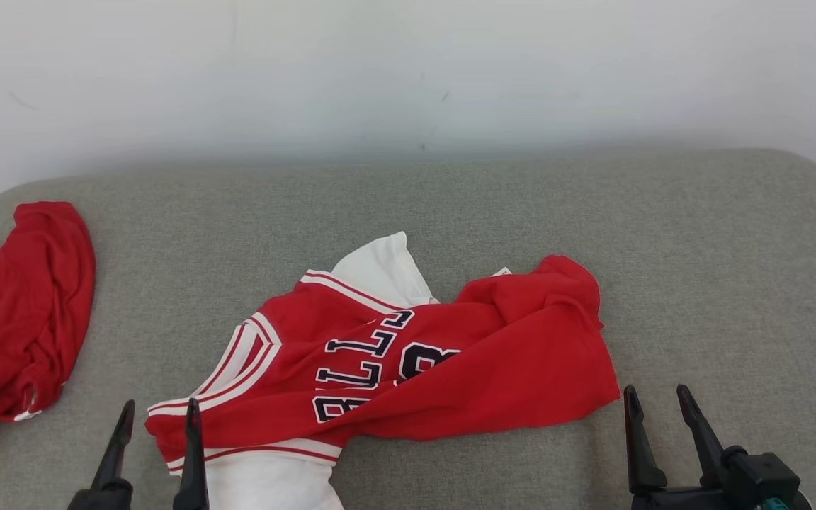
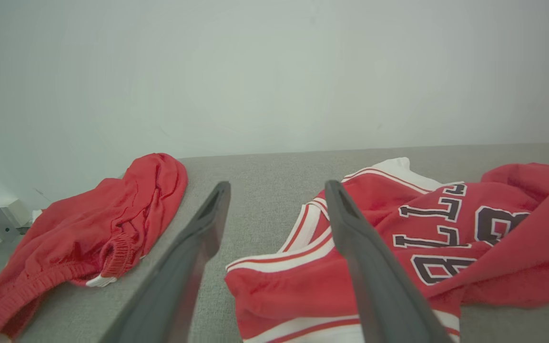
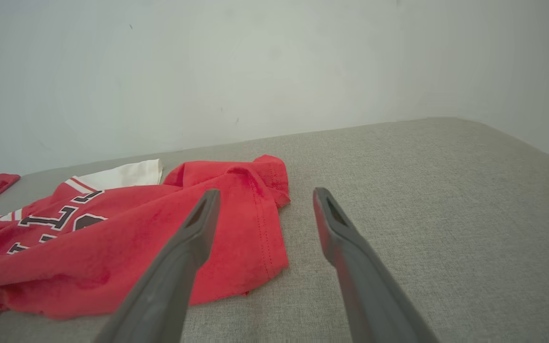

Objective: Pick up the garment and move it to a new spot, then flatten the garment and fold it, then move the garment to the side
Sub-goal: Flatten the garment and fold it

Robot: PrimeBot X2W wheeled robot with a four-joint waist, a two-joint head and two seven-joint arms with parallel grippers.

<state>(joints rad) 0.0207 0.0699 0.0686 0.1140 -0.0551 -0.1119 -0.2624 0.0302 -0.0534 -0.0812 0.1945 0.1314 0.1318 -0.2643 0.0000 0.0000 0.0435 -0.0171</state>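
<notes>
Garment (image 1: 507,361) of soft matt cloth; cushion (image 1: 698,248) of coarse weave.

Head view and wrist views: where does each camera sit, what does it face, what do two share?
Head view: on the head, looking down at the red jersey on a grey cushion; left gripper, right gripper below.
Left wrist view: on that wrist, along its gripper to the jersey's striped end.
Right wrist view: likewise, along its gripper to the jersey's plain hem.
Head and left wrist share the red shorts.
</notes>
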